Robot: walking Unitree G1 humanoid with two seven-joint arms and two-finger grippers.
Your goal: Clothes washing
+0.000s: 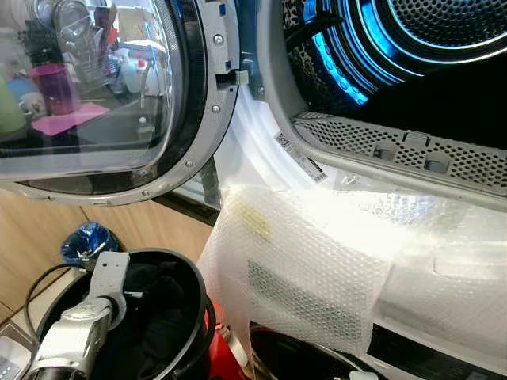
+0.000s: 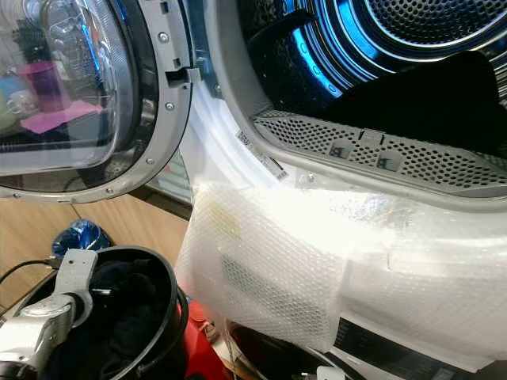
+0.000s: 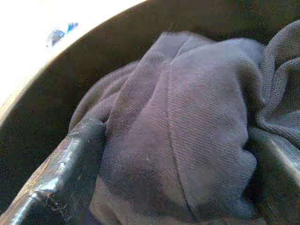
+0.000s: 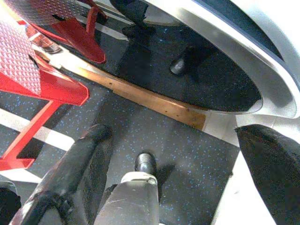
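Left gripper [image 3: 173,154] is reaching down inside the black bucket [image 1: 186,277], fingers open around the dark garment [image 3: 187,117]; the washer drum [image 1: 412,39] is lying above and right of the bucket; right gripper [image 4: 178,178] is hanging apart, idle

A black round bucket [image 1: 186,317] is seen low at the left, with dark clothing [image 1: 158,317] heaped directly inside it; in the left wrist view the grey-looking knit fabric [image 3: 187,140] is bunched against the bucket's curved inner wall [image 3: 56,117]. The floor [image 4: 187,159] is shown as dark speckled matting crossed by a wooden strip [image 4: 150,101], with red metal frames [image 4: 42,89] stood on it. Wooden cabinet fronts are noted under the open door, with a crumpled blue bag [image 1: 87,241] in front of them just beside the bucket.
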